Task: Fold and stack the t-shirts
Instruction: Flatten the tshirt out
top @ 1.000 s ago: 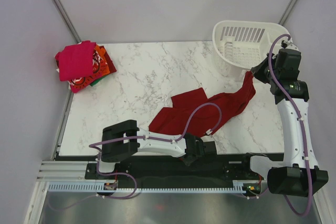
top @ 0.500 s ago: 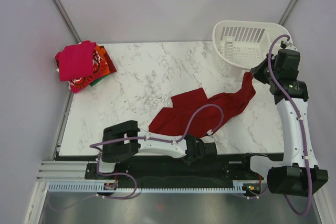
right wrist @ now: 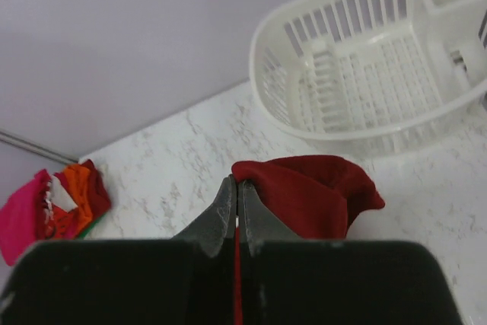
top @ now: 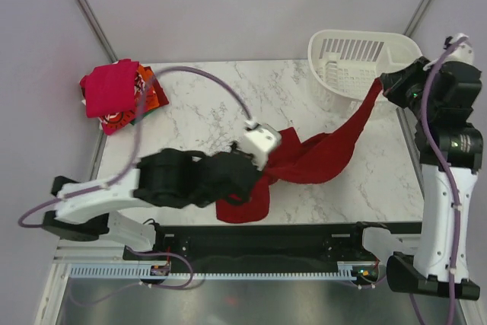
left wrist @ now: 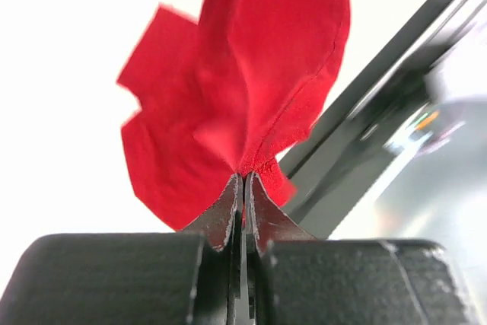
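Dark red t-shirt [top: 319, 151]: hung as a sagging band across the marble table [top: 198, 104], high at its right end and at its left, with a loose fold drooping at the near edge.
Left gripper [left wrist: 243, 179]: fingers pressed together on a bunched edge of the shirt's left end.
Right gripper [right wrist: 236, 186]: clamped on the shirt's opposite end, held high just in front of the white basket [top: 350, 74].
Folded stack [top: 114, 89]: magenta-pink on top, orange and red with white print beneath; lay at the table's far-left corner, well apart from the held shirt.
Top view alone: showed both arms and the cloth's whole span.
Left wrist view alone: showed the cloth fanning out from the closed tips; the background was overexposed and blurred.
Right wrist view alone: showed the basket's slotted floor and walls behind the pinch.
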Controlling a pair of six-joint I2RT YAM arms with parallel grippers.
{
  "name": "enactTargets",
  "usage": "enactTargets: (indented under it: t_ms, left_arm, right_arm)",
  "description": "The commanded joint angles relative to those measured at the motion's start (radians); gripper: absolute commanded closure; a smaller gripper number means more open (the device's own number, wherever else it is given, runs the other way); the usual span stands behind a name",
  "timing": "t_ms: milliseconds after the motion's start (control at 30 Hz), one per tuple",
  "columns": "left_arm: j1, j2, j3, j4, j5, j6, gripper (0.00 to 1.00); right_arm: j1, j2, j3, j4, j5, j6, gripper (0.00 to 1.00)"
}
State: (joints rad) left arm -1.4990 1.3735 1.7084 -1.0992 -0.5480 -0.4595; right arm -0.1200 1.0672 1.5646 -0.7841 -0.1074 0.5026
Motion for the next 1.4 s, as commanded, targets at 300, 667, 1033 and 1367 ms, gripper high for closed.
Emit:
enactTargets:
  t_ms: [300,667,1033,1367]
  left_arm:
    - [-0.030,-0.209,0.674,-0.133,-0.041,0.395,0.98]
    - [-0.024,-0.402,0.055,0.480,-0.461,0.892,0.98]
    - [0.852,-0.237,-0.285,0.561,-0.245,0.897,0.98]
    - [1.323,0.686,0.495,0.181,0.255,0.504,0.58]
  right_arm:
    - [0.014,-0.142,0.607,0.040,0.239,-0.010,1.00]
    - [0.014,0.114,0.404,0.264,-0.115,0.146,1.00]
    - [0.245,0.416,0.258,0.320,0.073,0.079,1.00]
    - [0.356,1.384,1.415,-0.217,0.252,0.079,0.02]
